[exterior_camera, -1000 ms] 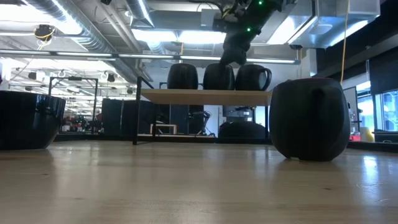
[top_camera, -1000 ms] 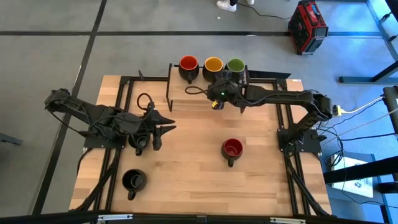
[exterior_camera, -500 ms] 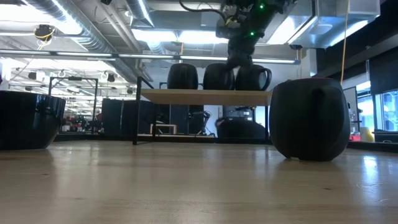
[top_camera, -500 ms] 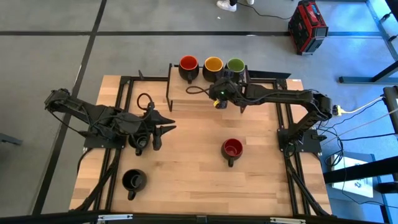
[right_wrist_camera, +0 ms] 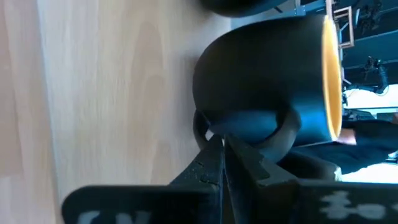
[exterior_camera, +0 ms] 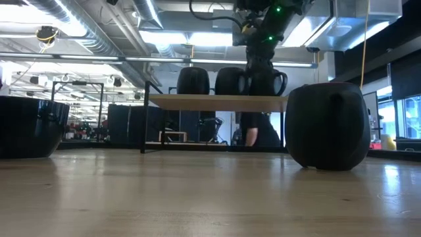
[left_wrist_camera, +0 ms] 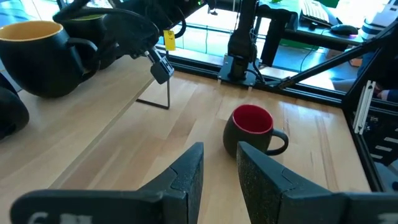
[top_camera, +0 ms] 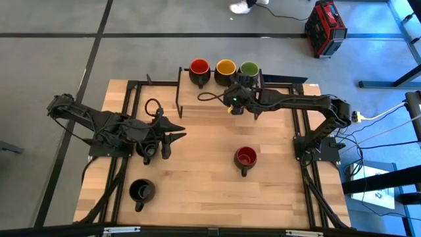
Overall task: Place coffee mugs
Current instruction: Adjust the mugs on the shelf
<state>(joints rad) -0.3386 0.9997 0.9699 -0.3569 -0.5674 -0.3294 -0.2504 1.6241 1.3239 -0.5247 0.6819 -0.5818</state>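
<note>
While I watch from above, the wooden table (top_camera: 197, 184) carries a raised shelf (top_camera: 197, 105) at its far edge, and three black mugs stand there in a row: red-inside mug (top_camera: 199, 68), yellow-inside mug (top_camera: 225, 69), green-inside mug (top_camera: 249, 69). Another red mug (top_camera: 245, 158) and a black mug (top_camera: 141, 191) stand on the table. My right gripper (right_wrist_camera: 224, 158) has its fingers pressed together just beside the yellow mug's handle. My left gripper (left_wrist_camera: 217, 171) waits, slightly spread, empty.

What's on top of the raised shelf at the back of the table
Three mugs in a row: red mug, yellow-orange mug, green mug. The right gripper covers the near sides of the yellow-orange and green mugs.
</note>
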